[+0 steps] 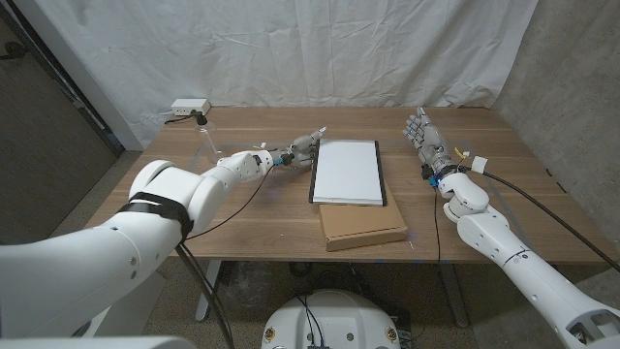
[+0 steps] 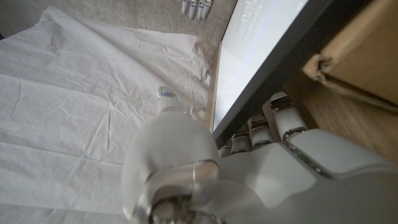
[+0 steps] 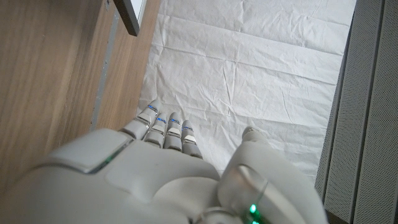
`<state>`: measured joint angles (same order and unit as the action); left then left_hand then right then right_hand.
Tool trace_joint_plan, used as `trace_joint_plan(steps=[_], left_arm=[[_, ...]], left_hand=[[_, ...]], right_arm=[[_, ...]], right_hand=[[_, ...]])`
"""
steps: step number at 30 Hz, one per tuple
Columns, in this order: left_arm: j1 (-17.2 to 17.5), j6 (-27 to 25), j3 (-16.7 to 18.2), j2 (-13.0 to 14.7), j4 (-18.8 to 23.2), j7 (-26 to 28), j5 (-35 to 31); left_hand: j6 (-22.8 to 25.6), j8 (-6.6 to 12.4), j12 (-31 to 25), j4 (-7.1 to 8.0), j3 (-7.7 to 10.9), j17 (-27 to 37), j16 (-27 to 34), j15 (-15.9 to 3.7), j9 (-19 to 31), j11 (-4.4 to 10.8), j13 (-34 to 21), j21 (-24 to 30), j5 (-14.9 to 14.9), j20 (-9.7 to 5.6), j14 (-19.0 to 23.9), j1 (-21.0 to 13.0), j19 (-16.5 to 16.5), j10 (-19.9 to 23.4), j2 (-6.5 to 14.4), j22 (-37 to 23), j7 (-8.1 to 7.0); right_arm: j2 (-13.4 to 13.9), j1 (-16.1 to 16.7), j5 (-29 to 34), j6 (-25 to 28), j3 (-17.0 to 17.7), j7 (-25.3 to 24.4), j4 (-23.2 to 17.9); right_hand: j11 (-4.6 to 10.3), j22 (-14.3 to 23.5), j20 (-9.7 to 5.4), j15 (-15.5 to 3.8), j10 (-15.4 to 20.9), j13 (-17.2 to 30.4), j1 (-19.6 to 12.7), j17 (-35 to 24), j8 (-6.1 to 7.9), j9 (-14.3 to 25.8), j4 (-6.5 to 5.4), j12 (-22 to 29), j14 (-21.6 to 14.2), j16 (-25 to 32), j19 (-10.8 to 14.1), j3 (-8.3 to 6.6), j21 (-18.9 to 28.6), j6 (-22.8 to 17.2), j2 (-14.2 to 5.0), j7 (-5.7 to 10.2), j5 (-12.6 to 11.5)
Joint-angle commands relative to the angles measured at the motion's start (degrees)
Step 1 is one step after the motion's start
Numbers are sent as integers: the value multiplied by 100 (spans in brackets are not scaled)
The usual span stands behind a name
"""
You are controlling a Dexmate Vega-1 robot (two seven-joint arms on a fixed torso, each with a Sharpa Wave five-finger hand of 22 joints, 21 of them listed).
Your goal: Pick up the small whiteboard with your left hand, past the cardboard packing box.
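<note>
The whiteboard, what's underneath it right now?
The whiteboard's near edge lies over the cardboard box; the left hand's fingers reach under its left edge. Whether the rest lies on the table is hidden.

Both arms are clad in glossy white rounded shells. The left arm [image 1: 145, 208] carries a black band around its thick upper segment, and a thin black cable runs loose beneath the forearm. The left hand [image 1: 303, 148] is grey-silver with segmented metallic fingers [image 2: 283, 118]; a small green indicator light shows on its back plate. The right arm [image 1: 513, 257] is likewise white, with a black cable trailing from the wrist and a small yellow tag nearby. The right hand [image 1: 423, 135] has silver-grey fingers [image 3: 168, 127] bearing small blue markings; a green light glows at its wrist housing.
</note>
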<state>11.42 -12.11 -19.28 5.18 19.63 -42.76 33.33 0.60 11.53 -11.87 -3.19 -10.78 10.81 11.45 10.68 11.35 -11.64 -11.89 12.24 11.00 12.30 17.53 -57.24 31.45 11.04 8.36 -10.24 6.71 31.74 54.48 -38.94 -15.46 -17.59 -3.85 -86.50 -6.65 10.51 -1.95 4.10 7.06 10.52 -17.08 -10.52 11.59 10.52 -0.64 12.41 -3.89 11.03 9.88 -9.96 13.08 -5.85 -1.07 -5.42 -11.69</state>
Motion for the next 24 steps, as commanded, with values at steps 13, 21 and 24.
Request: trace_joint_plan(steps=[13,21,24], left_arm=[[144,9,237,-100,-17,172,85],[133,-34,258,-81,-14,108,55],[130,-49,254,-70,-13,82,56]], left_hand=[[351,106,-153,-67,261,34,116,-92,25,25,-11,72,2,-14,456,-233,403,454,88,-13,530],[819,216,-252,-87,416,33,203,-193,42,58,-3,149,31,-121,945,-314,844,940,78,3,532],[1069,275,-306,-99,482,29,246,-261,50,132,-1,173,45,-238,1206,-351,1019,1197,74,6,530]], right_arm=[[-17,-43,-4,-13,-17,46,45],[-45,-74,-10,-29,-30,69,94],[-59,-89,-8,-36,-40,77,113]], right_hand=[[10,15,31,-9,61,12,-28,-32,-20,34,45,7,-53,-2,59,8,-41,-23,-24,20,14],[10,16,39,-8,62,13,-25,-33,-21,34,47,5,-56,-1,63,10,-44,-23,-26,32,16],[12,16,38,-12,65,13,-25,-34,-20,34,49,6,-58,-1,64,11,-45,-24,-26,33,16]])
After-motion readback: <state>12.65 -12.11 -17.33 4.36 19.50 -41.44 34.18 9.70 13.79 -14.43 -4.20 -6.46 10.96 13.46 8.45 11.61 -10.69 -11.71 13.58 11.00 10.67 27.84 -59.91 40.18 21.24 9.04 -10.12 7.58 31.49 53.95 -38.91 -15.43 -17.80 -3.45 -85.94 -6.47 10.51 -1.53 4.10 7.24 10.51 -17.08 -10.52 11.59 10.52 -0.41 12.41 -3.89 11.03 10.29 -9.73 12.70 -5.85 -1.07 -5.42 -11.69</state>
